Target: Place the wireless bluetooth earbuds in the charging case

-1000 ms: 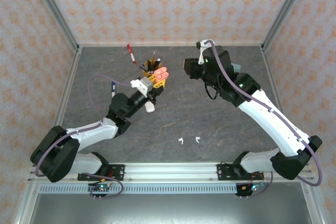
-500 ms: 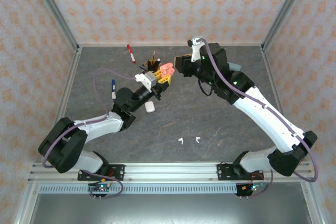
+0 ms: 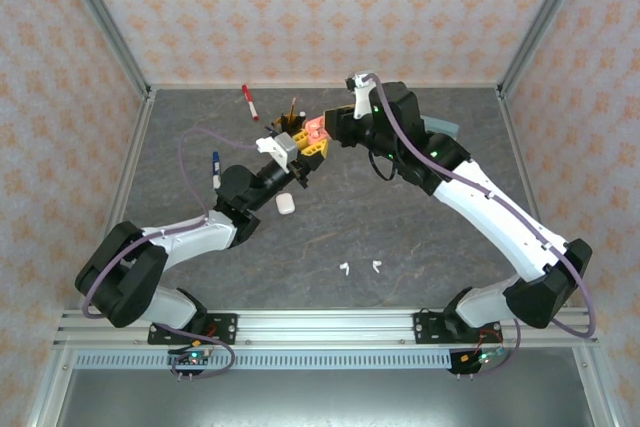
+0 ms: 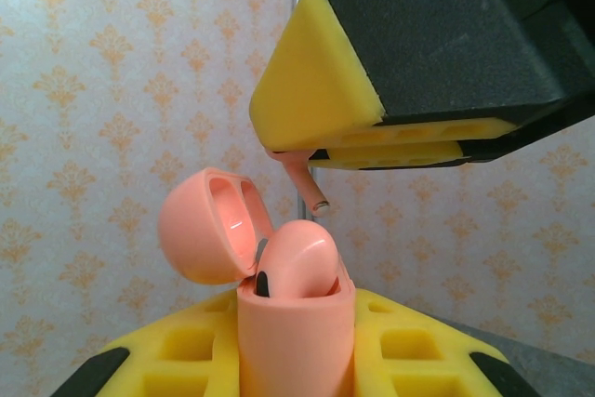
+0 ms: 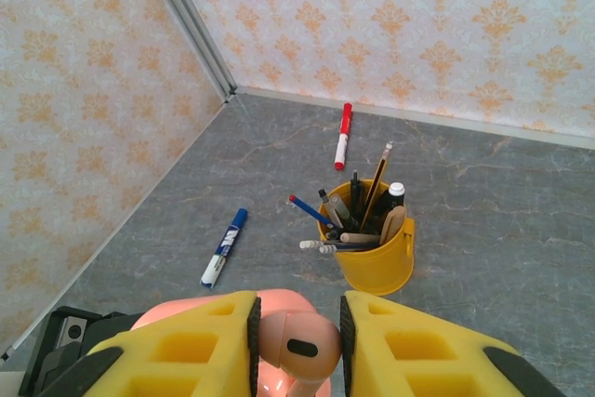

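Left wrist: left claw clamps the open pink case; right claw pinches a pink earbud, its head hidden.

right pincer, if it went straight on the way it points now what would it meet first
Most likely the open pink case held in the left pincer; the pink earbud the right pincer grips would touch first. Depth is unclear.
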`<move>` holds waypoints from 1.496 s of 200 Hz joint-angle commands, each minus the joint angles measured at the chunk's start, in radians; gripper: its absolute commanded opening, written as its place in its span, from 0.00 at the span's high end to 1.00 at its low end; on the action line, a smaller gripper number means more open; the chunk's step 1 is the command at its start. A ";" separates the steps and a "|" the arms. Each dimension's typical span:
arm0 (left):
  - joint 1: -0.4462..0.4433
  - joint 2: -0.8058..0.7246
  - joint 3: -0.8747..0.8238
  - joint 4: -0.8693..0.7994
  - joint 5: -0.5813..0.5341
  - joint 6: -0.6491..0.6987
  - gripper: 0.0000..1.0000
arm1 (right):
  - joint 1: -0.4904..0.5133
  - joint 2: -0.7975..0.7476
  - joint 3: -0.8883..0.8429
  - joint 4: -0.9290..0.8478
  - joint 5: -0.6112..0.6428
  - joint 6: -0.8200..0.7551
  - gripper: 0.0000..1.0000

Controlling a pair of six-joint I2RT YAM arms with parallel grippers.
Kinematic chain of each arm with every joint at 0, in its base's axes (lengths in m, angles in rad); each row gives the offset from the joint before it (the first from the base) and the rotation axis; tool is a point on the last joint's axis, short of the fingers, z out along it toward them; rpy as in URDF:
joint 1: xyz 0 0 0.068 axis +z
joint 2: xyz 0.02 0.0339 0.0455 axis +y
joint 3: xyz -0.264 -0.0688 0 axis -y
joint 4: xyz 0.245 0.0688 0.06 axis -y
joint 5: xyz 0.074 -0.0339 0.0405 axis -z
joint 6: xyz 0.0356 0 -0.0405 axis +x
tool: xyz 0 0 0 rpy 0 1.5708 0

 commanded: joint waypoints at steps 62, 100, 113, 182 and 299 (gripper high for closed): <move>-0.005 0.009 0.033 0.057 0.012 -0.015 1.00 | -0.005 0.027 -0.027 0.048 -0.020 -0.003 0.72; -0.005 0.006 0.033 0.054 0.011 -0.016 1.00 | -0.005 0.029 -0.037 0.052 -0.008 -0.006 0.72; -0.004 0.004 0.035 0.052 0.011 -0.016 1.00 | -0.005 0.029 -0.041 0.054 -0.001 -0.009 0.72; -0.006 0.007 0.037 0.050 0.007 -0.015 1.00 | -0.004 0.014 -0.080 0.068 0.007 -0.049 0.72; -0.006 0.013 0.039 0.050 -0.003 -0.013 1.00 | -0.004 -0.002 -0.120 0.080 -0.073 -0.067 0.69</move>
